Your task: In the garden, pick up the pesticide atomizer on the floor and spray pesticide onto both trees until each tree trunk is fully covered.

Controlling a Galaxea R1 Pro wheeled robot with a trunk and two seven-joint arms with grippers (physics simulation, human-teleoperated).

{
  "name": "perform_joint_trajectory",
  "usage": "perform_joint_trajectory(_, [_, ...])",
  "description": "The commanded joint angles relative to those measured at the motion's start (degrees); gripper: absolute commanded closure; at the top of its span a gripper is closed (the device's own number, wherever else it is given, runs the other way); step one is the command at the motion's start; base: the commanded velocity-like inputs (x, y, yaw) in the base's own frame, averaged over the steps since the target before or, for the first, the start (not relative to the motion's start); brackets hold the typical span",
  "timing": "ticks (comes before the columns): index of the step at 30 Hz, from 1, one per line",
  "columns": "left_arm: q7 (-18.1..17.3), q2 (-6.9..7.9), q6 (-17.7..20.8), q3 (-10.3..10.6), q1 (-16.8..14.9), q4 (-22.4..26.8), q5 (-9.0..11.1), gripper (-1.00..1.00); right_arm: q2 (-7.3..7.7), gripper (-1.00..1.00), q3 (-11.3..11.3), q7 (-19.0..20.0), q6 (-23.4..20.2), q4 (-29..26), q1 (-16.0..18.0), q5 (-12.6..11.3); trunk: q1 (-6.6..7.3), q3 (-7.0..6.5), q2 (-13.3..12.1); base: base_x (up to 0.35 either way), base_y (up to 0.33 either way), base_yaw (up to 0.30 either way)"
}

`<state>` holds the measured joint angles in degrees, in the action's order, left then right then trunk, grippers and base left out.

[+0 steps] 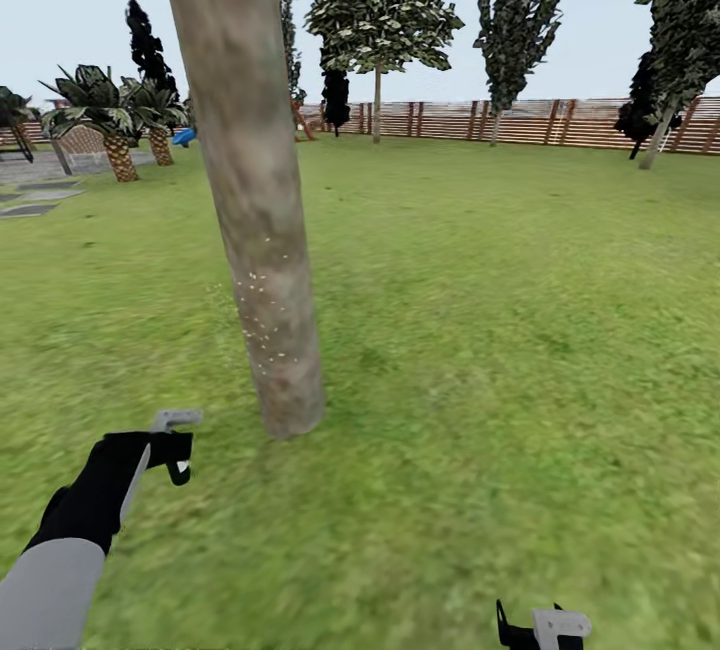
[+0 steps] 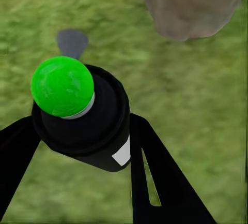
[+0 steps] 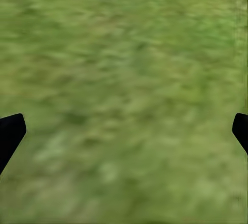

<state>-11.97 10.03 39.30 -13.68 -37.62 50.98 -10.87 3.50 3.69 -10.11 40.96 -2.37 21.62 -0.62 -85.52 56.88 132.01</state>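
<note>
Atomizer [image 2: 85,123], green-capped, pinched between left gripper [image 2: 82,146] fingers, near left over grass [image 1: 500,330]. Tree trunk [image 1: 255,200] just beyond, white pesticide specks [image 1: 265,320] low on bark. Right gripper [image 3: 124,131] spread, over lawn.

An outdoor garden: a lawn [image 1: 480,350] runs under open sky to a slatted wooden fence [image 1: 520,120]. Just ahead of the left gripper [image 1: 178,450] rises a thick trunk [image 1: 250,180]; palms [image 1: 110,115] and leafy trees [image 1: 385,10] stand far beyond it.
</note>
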Motion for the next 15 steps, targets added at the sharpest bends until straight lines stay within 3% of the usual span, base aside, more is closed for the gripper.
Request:
perform_joint_trajectory(1, [0.0,-0.27,0.0,-0.4,0.0,0.0,0.0,1.0,0.01,-1.0,0.0,0.0,0.0,0.0,0.0,0.0,0.0,0.0,0.0,0.0,-0.035,0.033])
perform_joint_trajectory(2, [0.1,-0.59,0.0,-0.5,0.0,-0.1,-0.2,1.0,0.01,-1.0,0.0,0.0,0.0,0.1,0.0,0.0,0.0,0.0,0.0,0.0,-0.145,0.017])
perform_joint_trajectory(7, [0.2,-2.48,0.0,3.8,0.1,-0.8,-0.7,1.0,0.02,-1.0,0.0,0.0,0.0,0.0,0.0,0.0,0.0,0.0,0.0,0.0,-0.252,0.003])
perform_joint_trajectory(15, [0.5,-2.52,0.0,4.6,0.0,-0.9,-0.9,1.0,0.02,-1.0,-0.1,0.0,0.0,0.0,0.0,0.0,0.0,0.0,0.0,0.003,-0.272,0.0])
